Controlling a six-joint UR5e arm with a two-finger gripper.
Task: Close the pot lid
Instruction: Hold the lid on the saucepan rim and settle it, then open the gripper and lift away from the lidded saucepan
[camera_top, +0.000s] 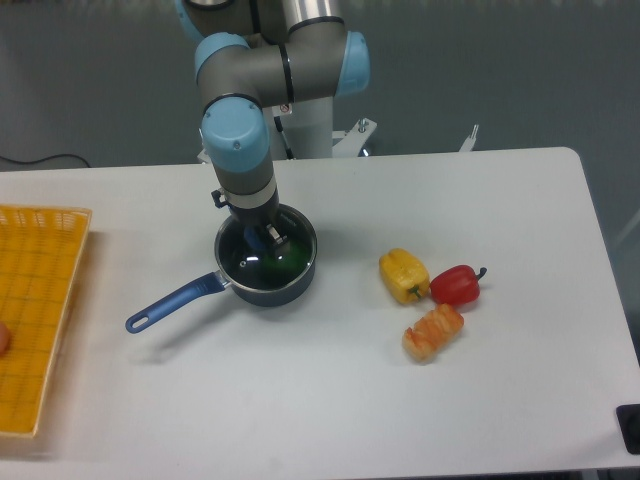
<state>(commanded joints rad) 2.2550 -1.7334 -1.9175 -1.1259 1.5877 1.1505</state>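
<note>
— Looking over the worktop (330, 390), where did the pot (266, 270) sit?

— Left of centre, toward the back edge, its long blue handle running out to the front-left corner. The arm came straight down over it.

— And the pot lid (255, 262)?

— It lay over the pot's mouth, seemingly seated on the rim, directly beneath the fingers (263, 238), not off to any side.

— Were the fingers closed on the knob?

— They stood at the blue knob, touching or nearly so. Whether they gripped it or had parted, I could not tell; the wrist hid the gap.
</note>
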